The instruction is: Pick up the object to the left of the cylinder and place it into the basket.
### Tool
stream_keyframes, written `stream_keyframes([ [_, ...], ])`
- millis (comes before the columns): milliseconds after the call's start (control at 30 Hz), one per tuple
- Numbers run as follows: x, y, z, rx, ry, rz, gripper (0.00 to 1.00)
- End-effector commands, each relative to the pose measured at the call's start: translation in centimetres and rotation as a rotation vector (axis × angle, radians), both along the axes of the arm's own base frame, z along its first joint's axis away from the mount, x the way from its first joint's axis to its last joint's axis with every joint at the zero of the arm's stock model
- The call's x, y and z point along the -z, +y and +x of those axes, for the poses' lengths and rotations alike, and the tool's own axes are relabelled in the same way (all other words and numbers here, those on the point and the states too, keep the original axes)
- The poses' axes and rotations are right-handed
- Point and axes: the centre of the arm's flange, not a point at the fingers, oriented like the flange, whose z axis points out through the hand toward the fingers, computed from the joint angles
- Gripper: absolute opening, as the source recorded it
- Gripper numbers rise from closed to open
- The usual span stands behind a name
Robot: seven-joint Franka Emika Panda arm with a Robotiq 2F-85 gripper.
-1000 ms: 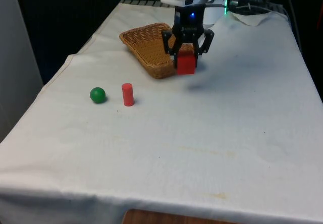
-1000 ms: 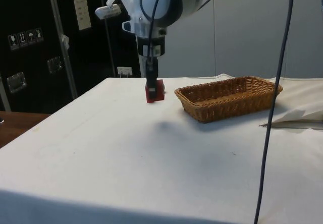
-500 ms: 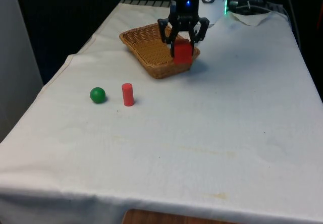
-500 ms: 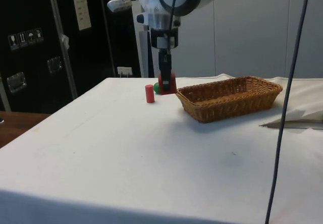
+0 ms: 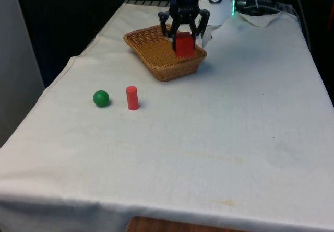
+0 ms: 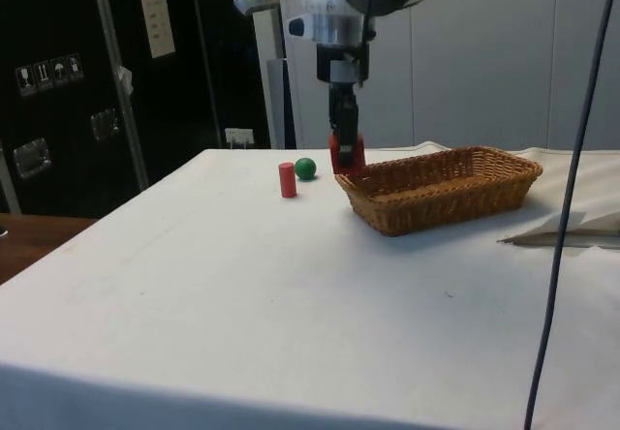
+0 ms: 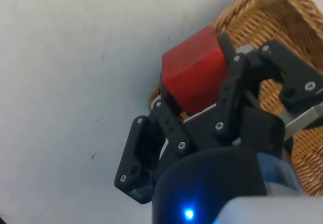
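Red block (image 5: 183,44) clamped in tool (image 5: 183,36), just over basket (image 5: 156,54) rim below. Risk: releasing this near the edge could tip block onto surface (image 5: 219,127).

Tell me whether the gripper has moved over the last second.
Yes. In the front view the gripper, shut on the red block, went from the basket's near right corner to above its inside, away from the red cylinder.
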Motion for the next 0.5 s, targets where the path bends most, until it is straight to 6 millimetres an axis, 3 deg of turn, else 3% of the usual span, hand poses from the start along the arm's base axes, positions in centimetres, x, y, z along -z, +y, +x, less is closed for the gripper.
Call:
stream_keyframes([
  [0,0.0,-0.4,-0.4,-0.009,-0.008,-0.009,0.02],
  [467,0.3,-1.7,-3.0,-0.062,0.008,0.01,0.02],
])
